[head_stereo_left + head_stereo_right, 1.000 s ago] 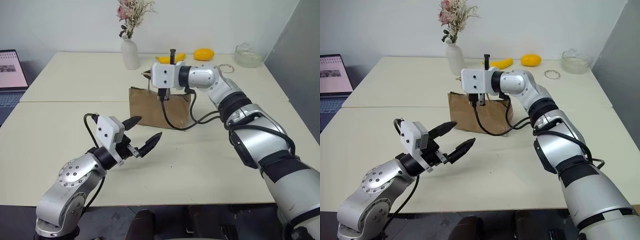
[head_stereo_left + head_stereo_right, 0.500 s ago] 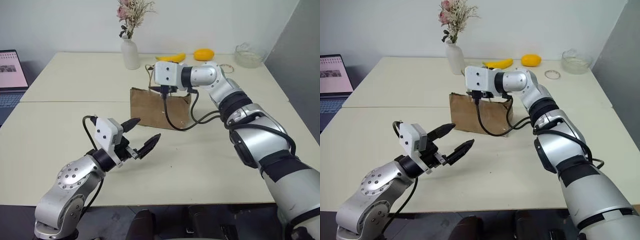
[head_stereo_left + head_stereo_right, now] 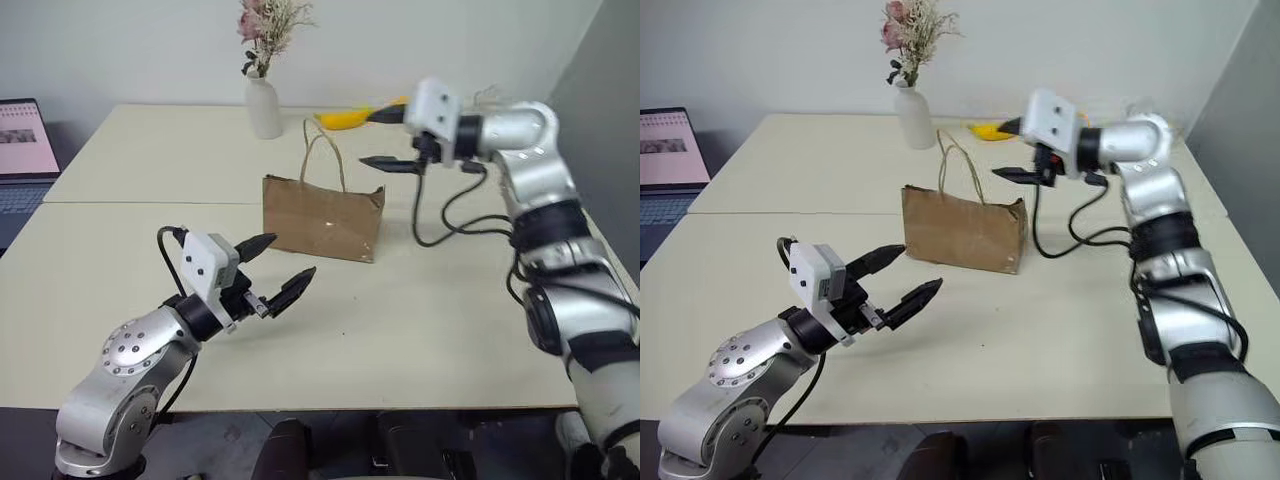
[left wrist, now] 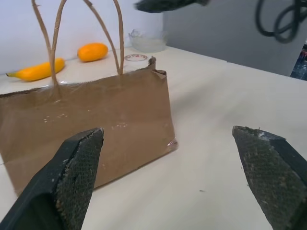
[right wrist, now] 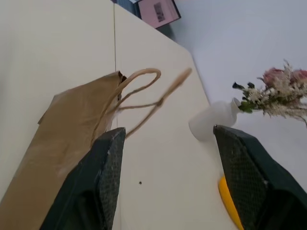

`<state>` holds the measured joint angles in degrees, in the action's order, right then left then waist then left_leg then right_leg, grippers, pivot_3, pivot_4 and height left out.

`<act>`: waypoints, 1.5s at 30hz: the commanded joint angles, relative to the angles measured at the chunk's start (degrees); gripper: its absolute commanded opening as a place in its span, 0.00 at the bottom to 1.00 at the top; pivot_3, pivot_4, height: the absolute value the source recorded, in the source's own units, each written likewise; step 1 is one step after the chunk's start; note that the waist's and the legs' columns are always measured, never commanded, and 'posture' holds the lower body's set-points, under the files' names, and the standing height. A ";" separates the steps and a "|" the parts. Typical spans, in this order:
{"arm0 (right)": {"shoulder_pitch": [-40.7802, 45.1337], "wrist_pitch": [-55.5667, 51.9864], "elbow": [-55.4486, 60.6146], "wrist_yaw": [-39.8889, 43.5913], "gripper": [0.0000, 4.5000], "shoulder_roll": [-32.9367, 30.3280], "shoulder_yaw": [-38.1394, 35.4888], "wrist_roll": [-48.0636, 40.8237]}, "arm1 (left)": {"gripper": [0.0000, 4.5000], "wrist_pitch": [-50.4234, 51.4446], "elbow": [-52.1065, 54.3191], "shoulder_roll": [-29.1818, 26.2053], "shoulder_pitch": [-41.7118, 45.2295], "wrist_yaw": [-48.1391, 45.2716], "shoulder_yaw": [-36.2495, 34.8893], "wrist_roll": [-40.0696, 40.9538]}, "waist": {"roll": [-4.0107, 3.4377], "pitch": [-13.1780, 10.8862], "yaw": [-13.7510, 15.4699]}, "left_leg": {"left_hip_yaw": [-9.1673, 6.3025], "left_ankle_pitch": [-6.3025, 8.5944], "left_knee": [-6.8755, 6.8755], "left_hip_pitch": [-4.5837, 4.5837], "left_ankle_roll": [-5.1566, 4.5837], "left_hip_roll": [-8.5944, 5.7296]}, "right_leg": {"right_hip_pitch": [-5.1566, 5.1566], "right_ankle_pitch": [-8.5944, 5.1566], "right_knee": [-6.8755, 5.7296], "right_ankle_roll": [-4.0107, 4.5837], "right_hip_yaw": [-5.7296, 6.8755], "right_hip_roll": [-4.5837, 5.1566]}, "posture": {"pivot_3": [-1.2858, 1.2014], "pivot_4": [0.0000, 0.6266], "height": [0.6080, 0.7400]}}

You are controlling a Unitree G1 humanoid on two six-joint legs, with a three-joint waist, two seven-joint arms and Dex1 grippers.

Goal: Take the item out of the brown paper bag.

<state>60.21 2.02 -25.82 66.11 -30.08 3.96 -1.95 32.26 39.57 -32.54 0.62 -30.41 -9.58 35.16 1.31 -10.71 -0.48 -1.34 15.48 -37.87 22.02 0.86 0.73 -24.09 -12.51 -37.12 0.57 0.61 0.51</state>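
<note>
Brown paper bag (image 3: 322, 219) upright mid-table; item unseen, presumably inside. Right gripper (image 3: 383, 139) parted, empty, beside handles (image 3: 325, 155); left gripper (image 3: 275, 270) wide. Risk: snagged handle topples bag.

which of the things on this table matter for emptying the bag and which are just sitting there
For the job: brown paper bag, right gripper, open, up beside the bag, left gripper, open.

Just lying about: vase of flowers, banana, orange fruit, glass bowl, laptop.
</note>
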 commanded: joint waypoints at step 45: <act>-22.38 -24.97 15.01 -21.80 0.68 14.70 12.19 -0.39 | 1.00 1.31 -1.34 -14.86 -6.28 -14.67 -8.36 5.42 | 0.00 0.00 -0.92 | 0.05 0.00 0.00 -0.09 0.01 0.07 | -0.05 -0.17 -0.04 -0.22 -0.05 -0.29 | 0.52 0.24 1.00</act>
<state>38.65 -21.71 -16.86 42.36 -14.84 16.82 -0.46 34.59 38.16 -47.62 -6.87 -46.09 -17.62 40.86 1.31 -10.71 -1.40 -1.34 15.49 -37.86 21.95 0.87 0.78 -24.13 -12.69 -37.15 0.34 0.60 0.23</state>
